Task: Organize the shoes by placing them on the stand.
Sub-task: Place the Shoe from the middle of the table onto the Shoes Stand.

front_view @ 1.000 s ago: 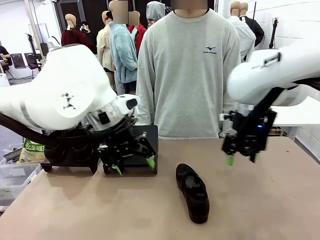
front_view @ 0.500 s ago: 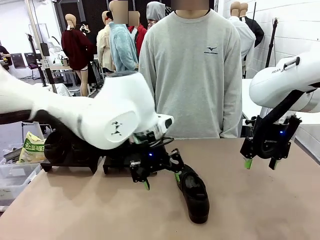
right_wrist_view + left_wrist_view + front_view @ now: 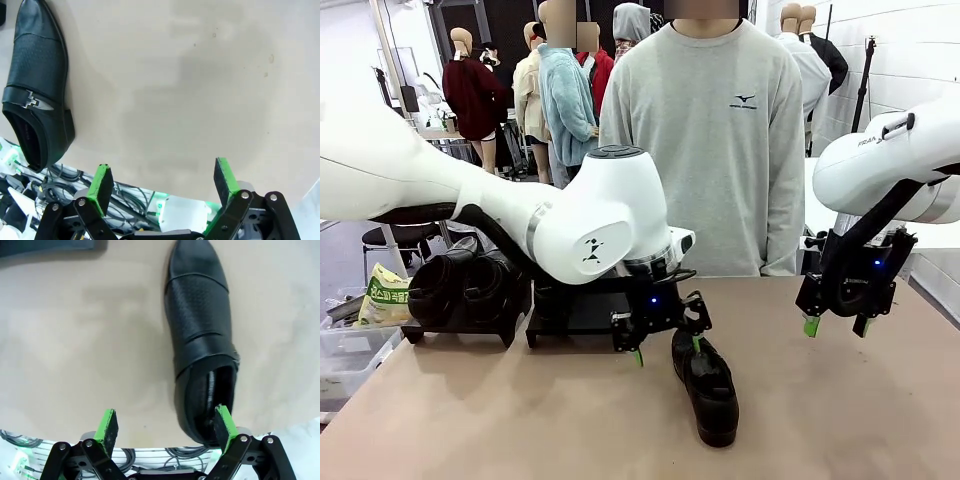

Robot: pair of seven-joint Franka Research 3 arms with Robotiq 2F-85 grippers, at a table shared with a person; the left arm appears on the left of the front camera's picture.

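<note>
One black glossy shoe (image 3: 708, 385) lies on the tan table, toe away from me. My left gripper (image 3: 667, 349) hangs open just above its heel end. In the left wrist view the shoe (image 3: 202, 335) lies lengthwise, its heel opening beside the right green pad (image 3: 225, 424), mostly inside the gap of that gripper (image 3: 166, 426). My right gripper (image 3: 834, 326) hovers open over bare table at the right, holding nothing. Its wrist view has the shoe (image 3: 35, 85) far off to the left of the gripper (image 3: 162, 182). Two black shoes (image 3: 460, 285) sit on the low black stand (image 3: 575, 310) at the left.
A person in a grey sweatshirt (image 3: 705, 140) stands at the far edge of the table. A clear bin (image 3: 345, 355) and a green-printed bag (image 3: 385, 295) sit off the table's left side. Bare tabletop (image 3: 840, 410) stretches right of the shoe.
My left arm has swung from the stand to the right, bringing its open gripper over the shoe's heel. The right gripper has drifted right and a little lower.
</note>
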